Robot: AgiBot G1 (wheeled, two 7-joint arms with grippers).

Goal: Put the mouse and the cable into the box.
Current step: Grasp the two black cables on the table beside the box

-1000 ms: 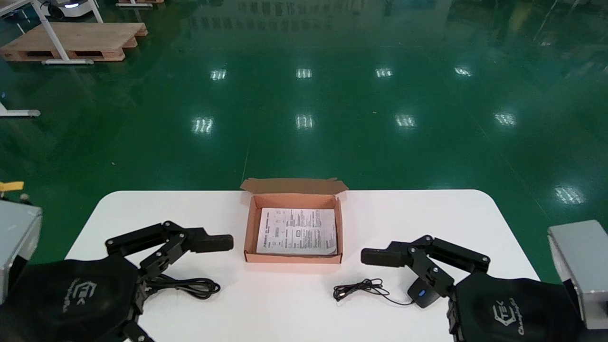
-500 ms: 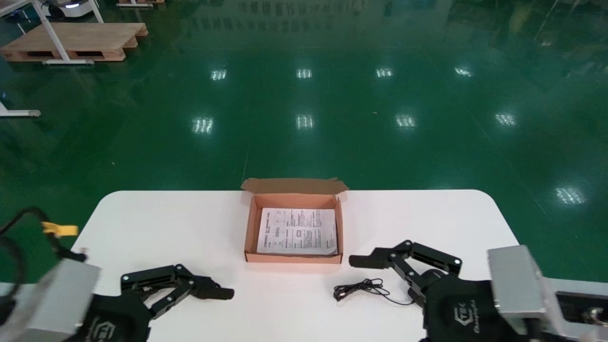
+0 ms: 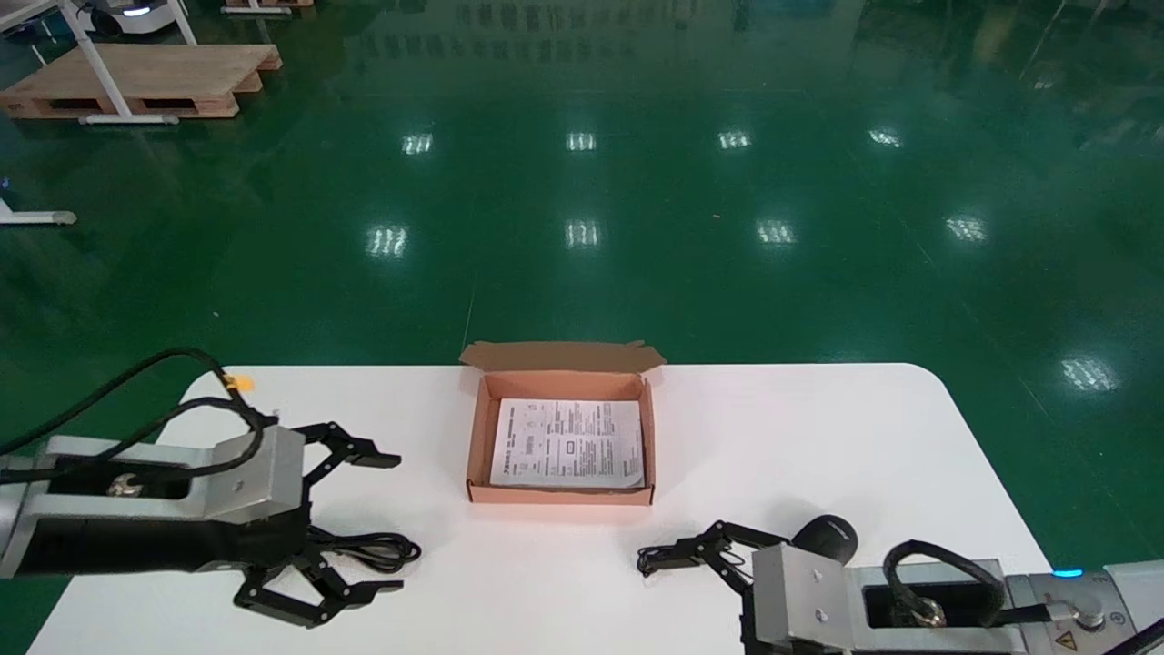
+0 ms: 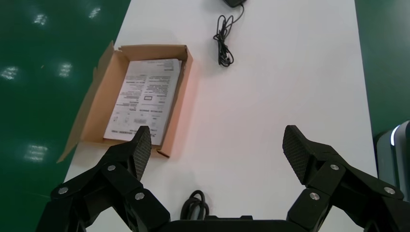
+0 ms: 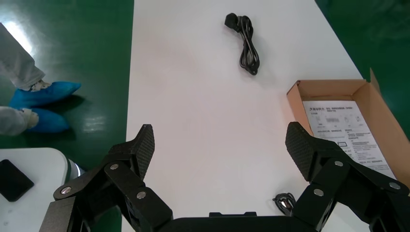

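The left arm [image 3: 136, 518] is stretched in nearly level from the left side, well above the tabletop [image 3: 509, 573]. Its left hand [image 3: 380, 523] is pointed toward the middle, with the fingers [image 4: 140, 150] spread wide apart. The right arm [image 3: 909, 605] is laid in level from the right along the near edge. Its right hand [image 5: 222, 145] is likewise held spread wide and pointed toward the middle.

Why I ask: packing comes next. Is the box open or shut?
Open. The box has its lid folded back, and a printed sheet shows inside.
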